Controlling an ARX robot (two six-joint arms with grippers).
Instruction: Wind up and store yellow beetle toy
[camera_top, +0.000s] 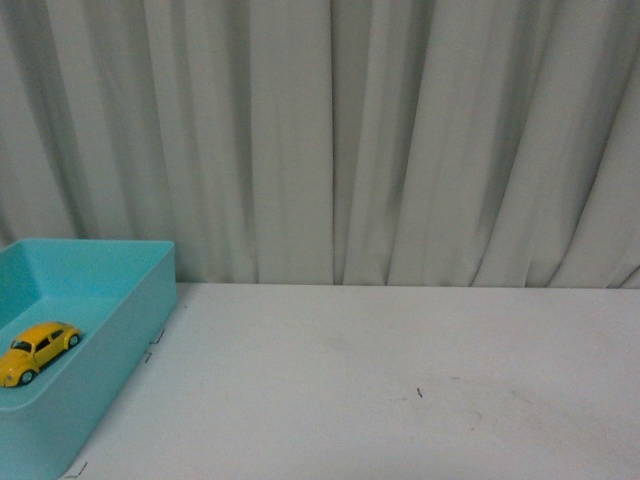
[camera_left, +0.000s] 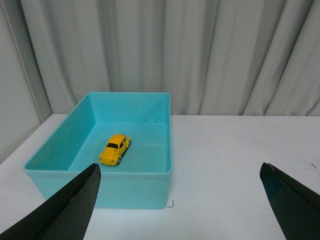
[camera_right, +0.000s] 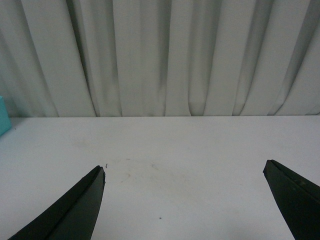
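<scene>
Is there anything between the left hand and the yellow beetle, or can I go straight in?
Only the near wall of the turquoise bin. The yellow beetle toy sits on the bin floor behind it, so the open left hand would probably need to come over the rim. Nothing else is in the bin.

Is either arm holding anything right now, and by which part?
Nothing is held. Both sets of jaws stand wide open and empty; the yellow beetle toy sits free inside the teal bin.

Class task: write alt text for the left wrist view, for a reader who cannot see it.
A yellow beetle toy sits on its wheels inside an open turquoise bin on a white table, with pale curtains behind. The left gripper is open, and its two dark fingertips frame the near edge, holding nothing.
</scene>
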